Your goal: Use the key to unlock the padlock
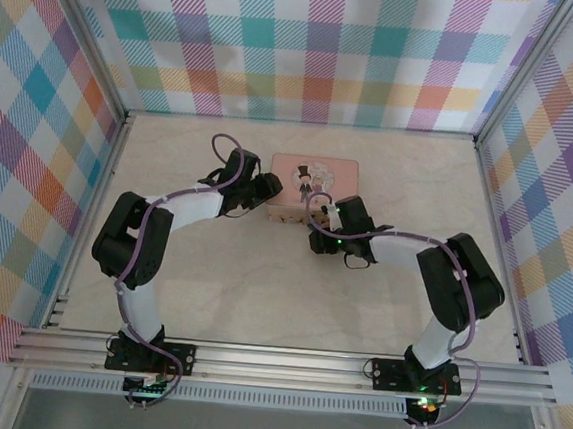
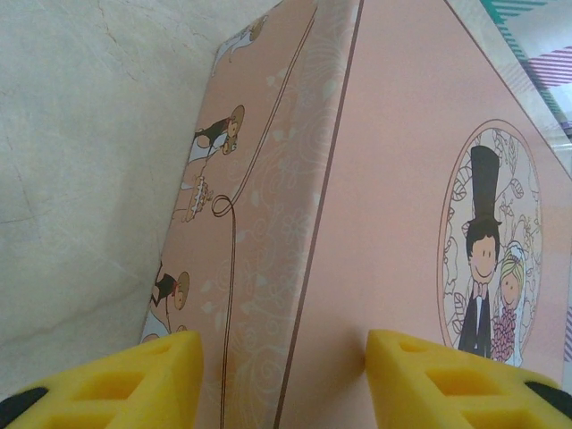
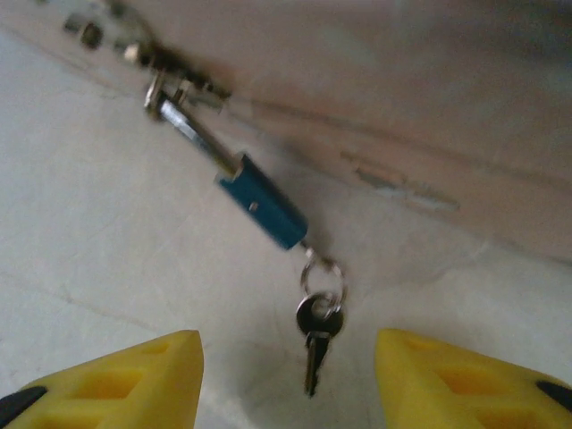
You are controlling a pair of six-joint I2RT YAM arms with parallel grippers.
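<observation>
**Item: the key** [image 3: 313, 347]. Small, silvery, hung on a ring [image 3: 322, 279] at the near end of the padlock [image 3: 264, 201].
- Place: on the table [image 3: 80, 223], just near of the tin [image 1: 313, 177], on its near side.
- Relation to the right fingers [image 3: 134, 375]: centred in the gap between them, with the blade tip about level with their tips. Nothing touches.
- Long axis: bow toward the padlock, blade pointing near, straight at the fingers.

**Item: padlock.** Blue body, with the shackle [image 3: 192, 130] passed through the hasp [image 3: 143, 58] on the tin.
- Long axis: slanted, with the shackle end far at the tin and the keyhole end near, toward the ring.
- A short stub joins the keyhole end to the ring. The blur hides whether it is a second key already seated.

**Item: right fingers.** About half spread, holding nothing.
- This pair is much the closer one to the key.
- Judged to be the pair that takes it, advancing a little and closing across the bow.

**Item: left fingers** [image 2: 134, 380]. At the left near corner of the tin, about half spread, with the lid edge running between them.
- Whether they press on the tin cannot be told.
- They are well apart from the key, and are judged to be there to steady the tin.

**Item: tin.** Pink, picture lid up, at the middle of the table between the two arms.
</observation>
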